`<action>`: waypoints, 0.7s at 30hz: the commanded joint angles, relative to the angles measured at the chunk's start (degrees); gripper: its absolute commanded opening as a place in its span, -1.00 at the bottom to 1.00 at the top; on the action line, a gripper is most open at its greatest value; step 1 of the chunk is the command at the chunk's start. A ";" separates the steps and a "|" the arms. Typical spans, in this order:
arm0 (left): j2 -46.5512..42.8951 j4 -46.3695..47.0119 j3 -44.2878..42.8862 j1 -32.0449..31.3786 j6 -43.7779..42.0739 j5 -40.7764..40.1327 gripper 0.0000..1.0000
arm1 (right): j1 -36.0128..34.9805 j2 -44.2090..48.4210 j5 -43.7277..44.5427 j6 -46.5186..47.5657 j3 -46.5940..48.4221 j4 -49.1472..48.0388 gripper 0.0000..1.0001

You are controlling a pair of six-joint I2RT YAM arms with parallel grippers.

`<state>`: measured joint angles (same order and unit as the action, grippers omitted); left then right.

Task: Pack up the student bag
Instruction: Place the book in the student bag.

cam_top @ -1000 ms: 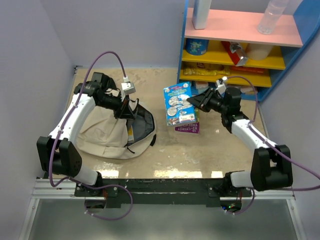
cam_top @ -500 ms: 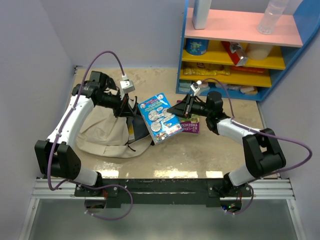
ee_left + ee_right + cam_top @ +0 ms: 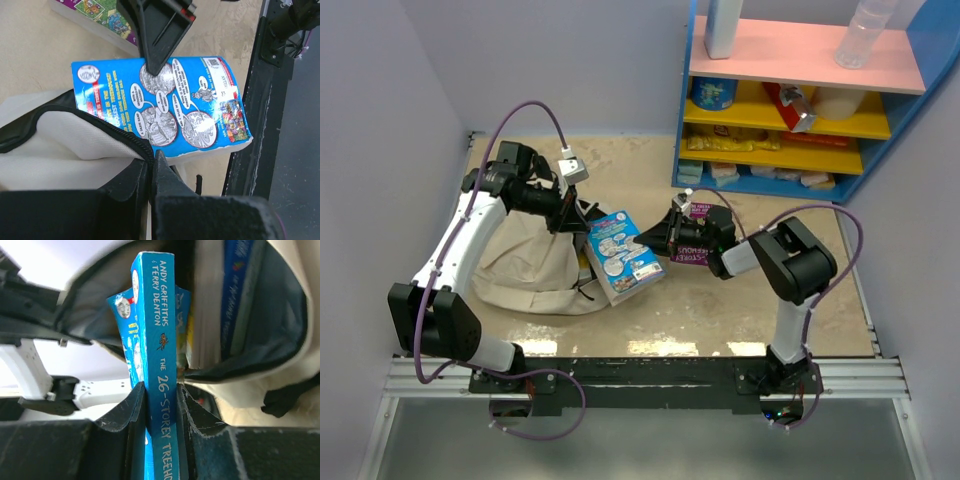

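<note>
The beige student bag [image 3: 520, 270] lies on the left of the table with its mouth facing right. My left gripper [image 3: 572, 215] is shut on the bag's black zipper rim [image 3: 107, 131] and holds the mouth up; in its wrist view the left gripper [image 3: 150, 159] pinches that rim. My right gripper [image 3: 658, 240] is shut on a blue book [image 3: 620, 257], tilted, its far end at the bag's mouth. In the right wrist view the right gripper [image 3: 161, 389] clamps the blue book's spine [image 3: 157, 335], facing the grey lining [image 3: 280, 310]. Another book [image 3: 235, 285] stands inside.
A purple book [image 3: 700, 256] lies on the table under the right wrist. A blue and yellow shelf unit [image 3: 800, 110] stands at the back right. Walls close in the left side and the back, and a black rail [image 3: 640, 372] runs along the near edge.
The right arm has swung the blue book left, from above the purple book to the bag's mouth. The left gripper has kept its hold on the rim, barely moving.
</note>
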<state>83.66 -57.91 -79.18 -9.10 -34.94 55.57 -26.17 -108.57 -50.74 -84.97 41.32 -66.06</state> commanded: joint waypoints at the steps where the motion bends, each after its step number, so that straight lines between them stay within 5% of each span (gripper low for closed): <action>1: -2.27 2.54 -2.47 -0.21 0.57 7.18 -1.00 | -1.86 -6.02 -2.52 -16.24 -0.28 -32.67 -1.00; 9: -1.48 1.49 -2.74 -0.21 -0.30 7.36 -1.00 | -1.95 -6.65 -2.08 -17.25 -0.19 -35.02 -1.00; 12: -1.57 1.31 -2.82 -0.21 -0.39 7.62 -1.00 | -2.21 -3.58 -2.43 -10.51 1.13 -24.68 -1.00; 17: -1.83 1.05 -2.91 -0.21 -0.39 7.88 -1.00 | -4.50 2.40 -0.59 16.11 10.76 16.26 -1.00; 21: -1.74 -0.09 -3.18 -0.21 -1.18 8.33 -1.00 | -5.03 0.30 0.64 22.74 17.99 28.96 -1.00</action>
<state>83.66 -58.43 -79.18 -9.10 -35.16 56.40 -30.57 -108.77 -50.74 -74.24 51.90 -50.94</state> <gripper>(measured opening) 0.050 0.252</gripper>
